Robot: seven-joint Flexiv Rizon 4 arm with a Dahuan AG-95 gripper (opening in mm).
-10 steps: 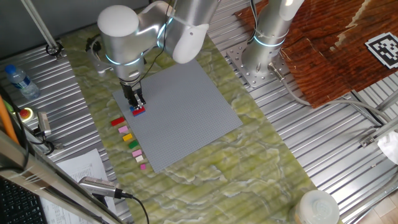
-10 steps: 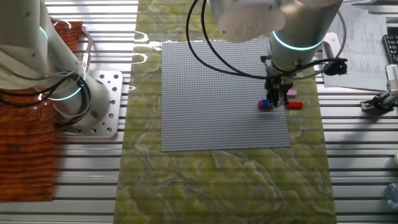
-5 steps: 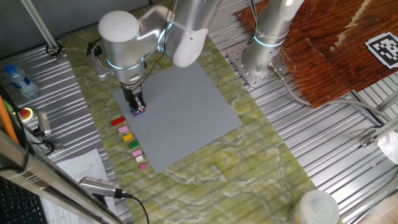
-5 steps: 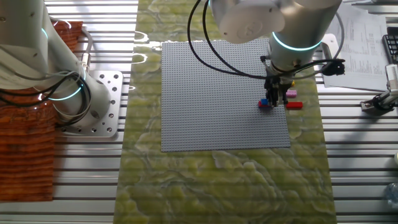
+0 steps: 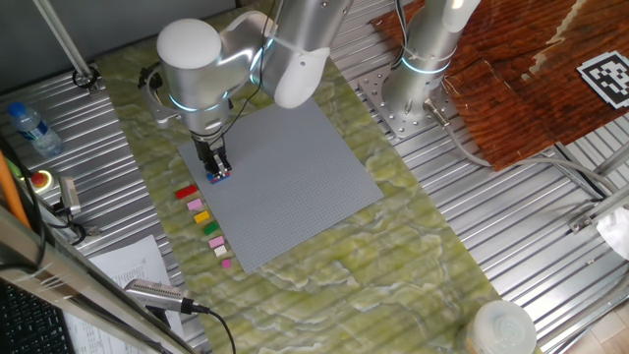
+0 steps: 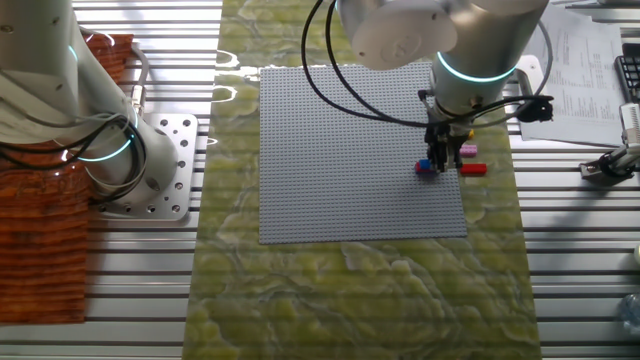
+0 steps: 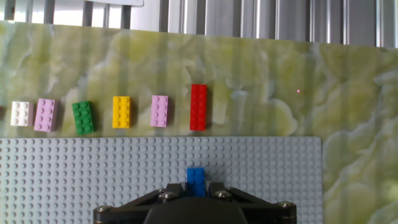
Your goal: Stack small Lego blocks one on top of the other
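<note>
My gripper point(image 7: 196, 190) is low over one side of the grey baseplate point(image 7: 93, 174), its jaws closed against a small blue brick point(image 7: 196, 177) that sticks out between them. In one fixed view the gripper point(image 5: 216, 169) stands upright on the baseplate point(image 5: 295, 167) near its left edge, with blue and a bit of red point(image 5: 221, 174) at its tips. The other fixed view shows the gripper point(image 6: 438, 163) with the blue brick point(image 6: 424, 167) beside it. I cannot tell which colour lies on top. A longer red brick point(image 7: 198, 107) lies on the mat beyond the plate.
A row of loose bricks lies on the green mat along the plate's edge: pink point(image 7: 159, 111), yellow point(image 7: 121, 112), green point(image 7: 83, 117), another pink point(image 7: 45, 115), white point(image 7: 20, 113). A second robot base point(image 5: 418, 88) stands behind the plate. Papers and a bottle point(image 5: 29, 128) lie at the left.
My gripper has sunk slightly onto the bricks at the plate's edge. Less of the red brick shows under its tips now. The row of loose bricks has not moved.
</note>
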